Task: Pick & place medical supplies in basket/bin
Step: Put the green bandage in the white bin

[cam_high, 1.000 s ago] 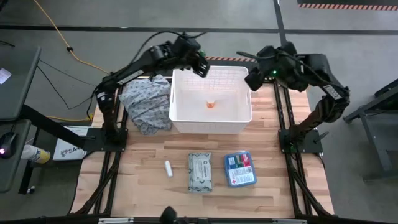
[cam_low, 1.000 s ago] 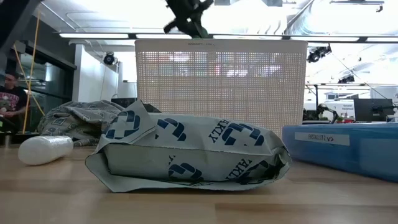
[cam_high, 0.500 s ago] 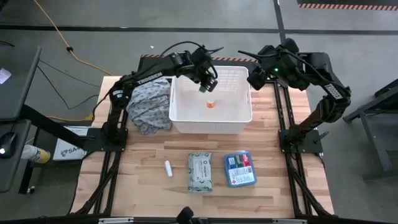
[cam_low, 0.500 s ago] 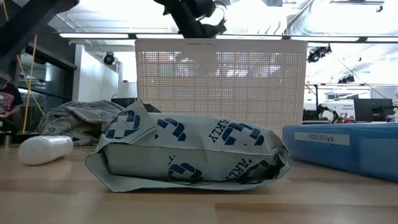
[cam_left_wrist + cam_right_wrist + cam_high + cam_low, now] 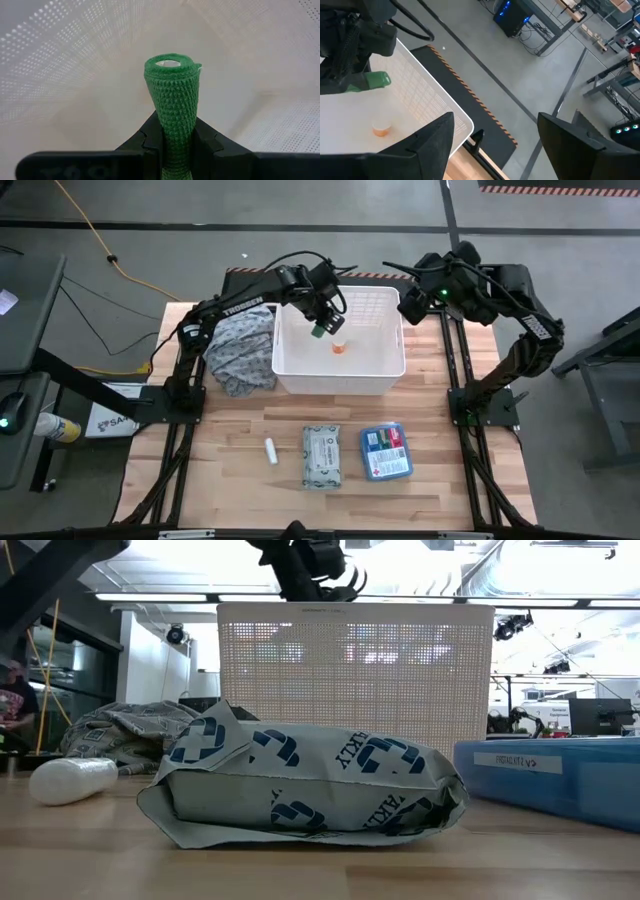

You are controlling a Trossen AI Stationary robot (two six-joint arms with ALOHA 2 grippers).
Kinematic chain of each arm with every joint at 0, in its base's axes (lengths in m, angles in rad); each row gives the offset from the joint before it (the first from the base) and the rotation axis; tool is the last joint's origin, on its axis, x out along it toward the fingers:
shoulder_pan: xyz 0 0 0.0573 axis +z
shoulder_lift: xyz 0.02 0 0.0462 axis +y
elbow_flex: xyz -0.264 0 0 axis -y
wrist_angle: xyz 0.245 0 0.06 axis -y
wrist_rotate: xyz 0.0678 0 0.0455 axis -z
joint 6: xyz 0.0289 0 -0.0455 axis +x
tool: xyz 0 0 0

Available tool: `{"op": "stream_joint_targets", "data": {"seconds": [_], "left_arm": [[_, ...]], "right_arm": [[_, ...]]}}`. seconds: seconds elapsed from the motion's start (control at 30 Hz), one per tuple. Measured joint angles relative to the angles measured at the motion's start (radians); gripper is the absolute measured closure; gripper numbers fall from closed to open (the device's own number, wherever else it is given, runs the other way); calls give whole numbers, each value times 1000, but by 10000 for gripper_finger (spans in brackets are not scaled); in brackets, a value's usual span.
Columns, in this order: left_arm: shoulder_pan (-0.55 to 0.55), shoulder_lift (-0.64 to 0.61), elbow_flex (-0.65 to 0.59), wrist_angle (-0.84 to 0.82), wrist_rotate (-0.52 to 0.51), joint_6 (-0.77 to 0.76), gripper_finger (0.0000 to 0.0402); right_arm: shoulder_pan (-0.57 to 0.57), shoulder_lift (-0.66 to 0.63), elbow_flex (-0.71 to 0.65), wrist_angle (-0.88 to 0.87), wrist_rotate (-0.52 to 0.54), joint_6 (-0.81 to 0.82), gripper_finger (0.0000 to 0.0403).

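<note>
**Green tube held over basket, release pending**

Left end effector (image 5: pixel 319 330) is clamped on the green tube (image 5: pixel 172 100), hanging inside the rim of the white basket (image 5: pixel 385 385), over its back-left part. Wrist view shows the tube pinched low between both fingers (image 5: pixel 150 137), most of its length sticking out past them toward the basket floor. Orange bottle (image 5: pixel 340 347) already lies in the basket, just beside the spot under the tube.

Right end effector (image 5: pixel 495 145) waits at the basket's far right corner, fingers spread wide, holding nothing.

Still on the surface in front of the basket: white tube (image 5: pixel 270 450), wipes pack (image 5: pixel 322 456), blue box (image 5: pixel 386 451). Grey cloth (image 5: pixel 238 348) is heaped left of the basket, touching its wall.

Risks, judged from here:
- tube is gripped near one end, so it may swing or tip on release and roll into the bottle
- soft knitted surface could cling to a finger and drag out on withdrawal
- arm could clip the back wall when lifting away and shift the basket
</note>
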Motion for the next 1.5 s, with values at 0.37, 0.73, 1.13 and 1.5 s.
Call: {"op": "stream_joint_targets", "data": {"seconds": [0.37, 0.73, 1.13, 1.5], "left_arm": [[-57, 46, 2, -39, -25, -3, 309], [-70, 159, 1, -33, 12, -2, 309], [-96, 259, 1, -16, 28, 7, 309], [-94, 293, 2, 45, 50, 9, 309]], "right_arm": [[0, 0, 0, 0, -3, 2, 126], [1, 1, 0, 0, -41, 9, 126], [1, 1, 0, 0, -48, 9, 126], [1, 1, 0, 0, -62, 10, 126]]}}
